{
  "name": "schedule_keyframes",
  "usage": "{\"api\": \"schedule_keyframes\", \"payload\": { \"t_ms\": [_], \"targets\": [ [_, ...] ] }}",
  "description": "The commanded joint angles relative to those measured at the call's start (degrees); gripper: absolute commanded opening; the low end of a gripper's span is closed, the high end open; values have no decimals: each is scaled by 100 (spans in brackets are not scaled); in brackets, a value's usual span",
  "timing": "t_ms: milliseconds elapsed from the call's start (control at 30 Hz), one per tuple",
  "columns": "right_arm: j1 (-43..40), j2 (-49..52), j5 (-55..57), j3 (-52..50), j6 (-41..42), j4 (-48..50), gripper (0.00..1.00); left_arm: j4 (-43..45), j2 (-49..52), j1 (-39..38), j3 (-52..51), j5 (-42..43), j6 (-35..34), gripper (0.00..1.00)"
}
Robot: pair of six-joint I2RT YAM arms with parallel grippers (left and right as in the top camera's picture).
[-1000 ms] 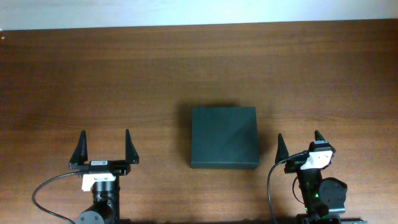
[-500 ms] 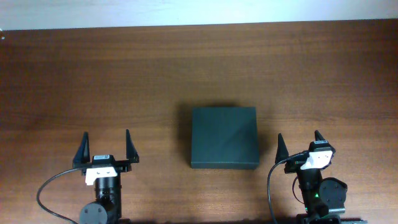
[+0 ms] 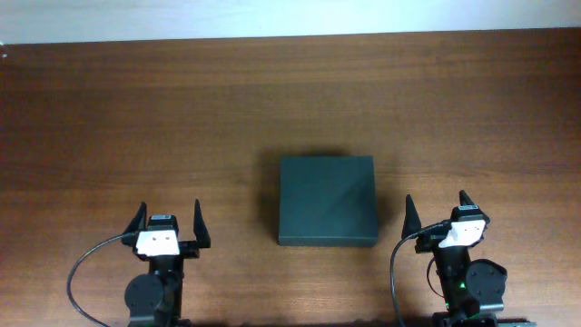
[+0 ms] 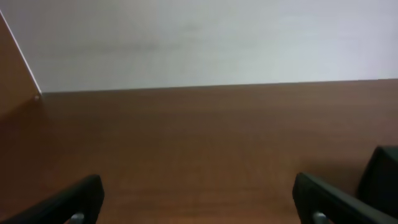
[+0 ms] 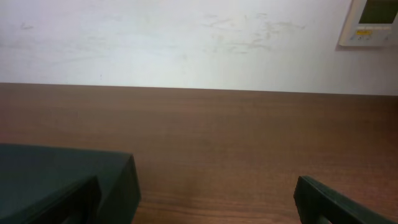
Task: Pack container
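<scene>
The brown wood-grain worktop (image 3: 182, 109) is filling nearly the whole overhead view, with a pale wall (image 3: 290, 16) running along its 12 o'clock edge.

The container (image 3: 327, 213), a matte dark-green rectangular box, is lying flat on the worktop slightly toward 4 o'clock from the centre. Its lid is lying down flat, a faint diagonal crease is showing across the top, and nothing is touching it.

The left arm is sitting at the 7 o'clock edge. Its left pincer (image 3: 169, 209) is pointing toward 12 o'clock and standing wide, gripping nothing, well apart from the container, which is lying toward 2 o'clock from it. In the left wrist view the two dark fingers (image 4: 74, 202) are framing bare wood, and only a dark corner of the container (image 4: 382, 174) is peeking in at 3 o'clock.

The right arm is sitting at the 5 o'clock edge. Its right pincer (image 3: 436, 202) is also pointing toward 12 o'clock and gaping wide with nothing between its jaws, near the container's right-hand near corner but not touching it. In the right wrist view the container (image 5: 62, 171) is filling the 8 o'clock corner beside one finger, while the other finger (image 5: 336, 199) is hanging over bare worktop.

A black cable (image 3: 77, 272) is looping out beside each arm base.

A small pale wall panel (image 5: 373, 22) is showing at 1 o'clock in the right wrist view.
</scene>
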Motion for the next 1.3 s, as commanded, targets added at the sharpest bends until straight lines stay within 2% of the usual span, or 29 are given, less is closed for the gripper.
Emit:
{"api": "schedule_keyframes", "payload": {
  "t_ms": [0, 167, 333, 600, 1267],
  "targets": [
    [-33, -66, 28, -28, -33, -39, 99, -15, -46, 35, -28, 2, -162, 99],
    [-33, -66, 28, -28, -33, -37, 99, -15, -46, 35, -28, 13, -160, 99],
    [-33, -66, 28, -28, -33, -37, 99, -22, -46, 35, -28, 160, 184, 99],
    [-33, -66, 28, -28, -33, -39, 99, -22, -46, 35, -28, 177, 365, 99],
    [-33, -66, 28, -28, -33, -39, 99, -20, -44, 35, -28, 175, 358, 99]
  ]
}}
